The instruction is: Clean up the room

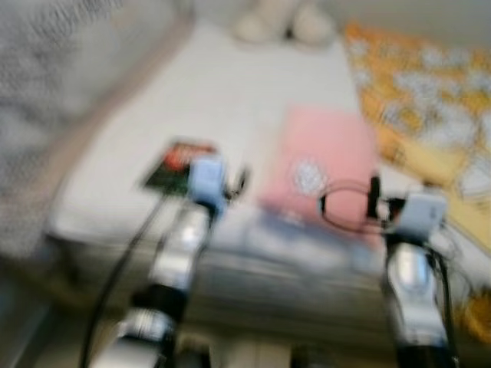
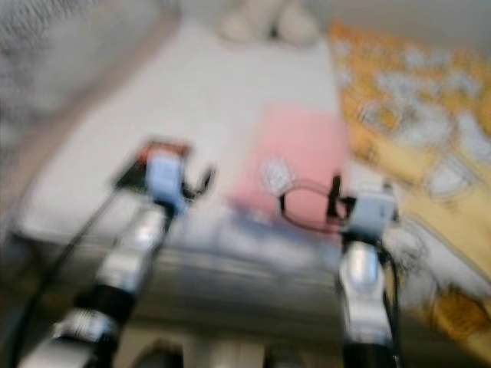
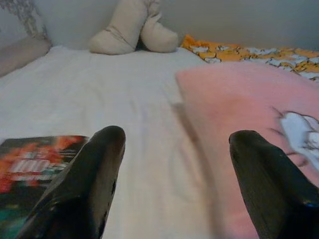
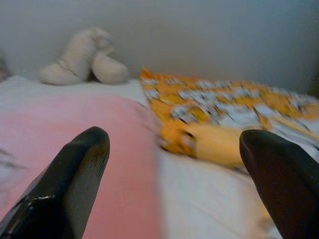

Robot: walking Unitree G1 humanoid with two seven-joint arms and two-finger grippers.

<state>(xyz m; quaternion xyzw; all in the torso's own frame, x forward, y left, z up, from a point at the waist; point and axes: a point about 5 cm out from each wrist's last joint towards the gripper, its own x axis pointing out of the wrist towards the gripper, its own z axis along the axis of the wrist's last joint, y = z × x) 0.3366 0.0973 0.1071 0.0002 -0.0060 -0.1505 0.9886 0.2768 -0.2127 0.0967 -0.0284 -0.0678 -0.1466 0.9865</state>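
Blurrily, both head views show a bed with a white sheet (image 1: pixel 222 92), seen from its near edge. On the sheet near that edge lies a flat book with a dark cover printed in red and green (image 3: pixel 30 164), toward the bed's left side. Beside it, toward the middle of the bed, lies a soft pink pillow with a white printed figure (image 1: pixel 322 157), its near end reaching the bed's near edge. An orange and yellow blanket patterned in white (image 4: pixel 224 107) covers the bed's right side, touching the pink pillow's edge. A cream plush toy (image 3: pixel 132 27) rests at the bed's far edge against the wall.

The left tool (image 3: pixel 172 184) hovers low over the sheet, its fingers spread wide and empty, with the book just beside one finger. The right tool (image 4: pixel 174 184) hangs over the pink pillow's right edge, its fingers likewise parted and holding nothing.
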